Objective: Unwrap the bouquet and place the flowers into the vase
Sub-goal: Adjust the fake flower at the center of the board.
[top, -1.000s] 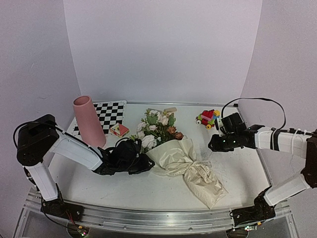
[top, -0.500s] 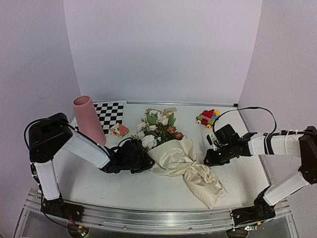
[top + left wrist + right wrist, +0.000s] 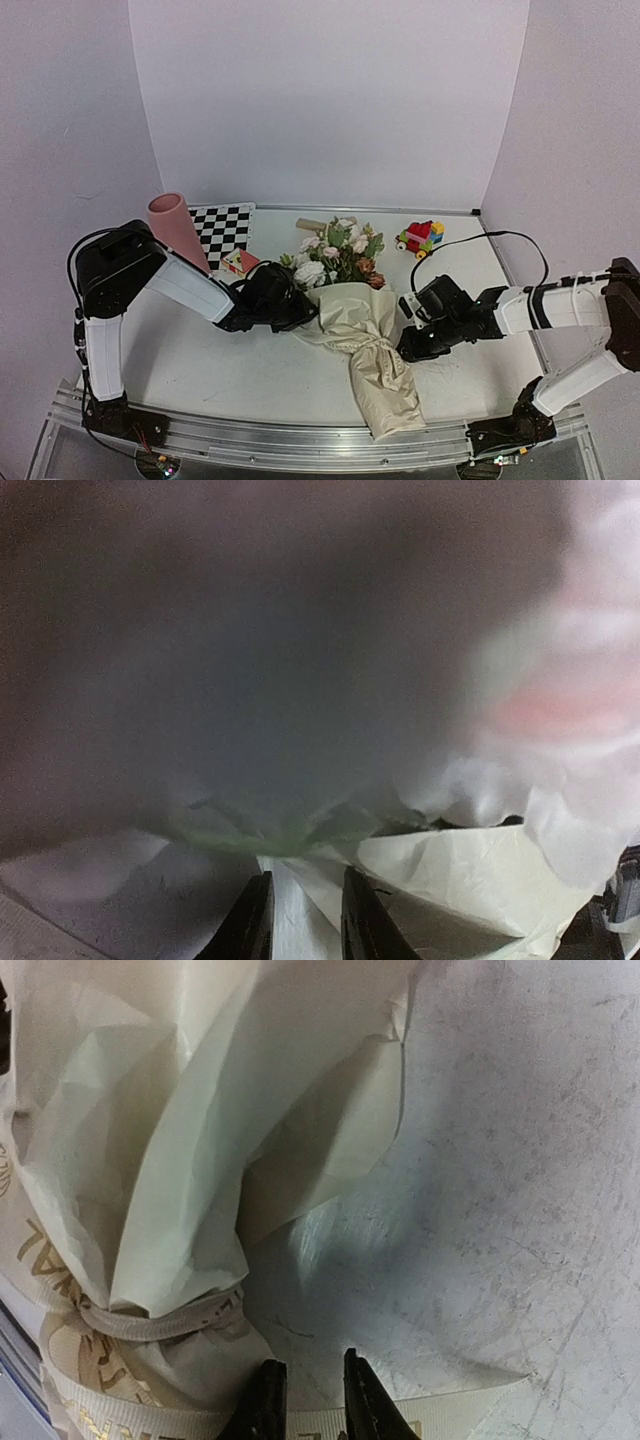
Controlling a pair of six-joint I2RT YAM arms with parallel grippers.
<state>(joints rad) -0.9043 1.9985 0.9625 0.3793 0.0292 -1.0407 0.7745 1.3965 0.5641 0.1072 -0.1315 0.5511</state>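
The bouquet lies on the table, its flowers (image 3: 340, 250) pointing to the back and its crumpled beige paper (image 3: 362, 322) trailing to the front edge. My left gripper (image 3: 300, 312) is at the wrap's left edge. In the left wrist view it (image 3: 305, 918) is narrowly open with that paper (image 3: 470, 865) between its tips, with blurred blooms (image 3: 570, 710) close above. My right gripper (image 3: 404, 348) sits low at the wrap's right side, beside the tied ribbon (image 3: 150, 1325). Its jaws (image 3: 312, 1398) stand narrowly open with the ribbon between the tips. The pink vase (image 3: 178, 232) stands upright at the back left.
A checkerboard mat (image 3: 225, 228) lies behind the vase, with a small red and green block (image 3: 241, 262) beside it. A colourful toy-brick block (image 3: 420, 238) is at the back right and a wooden piece (image 3: 312, 224) behind the flowers. A metal rail (image 3: 300, 440) runs along the front edge.
The left gripper moved right and back with the paper, and the bouquet swung so its tail points at the front edge. The right gripper came left and down to the wrap, its jaws narrowing.
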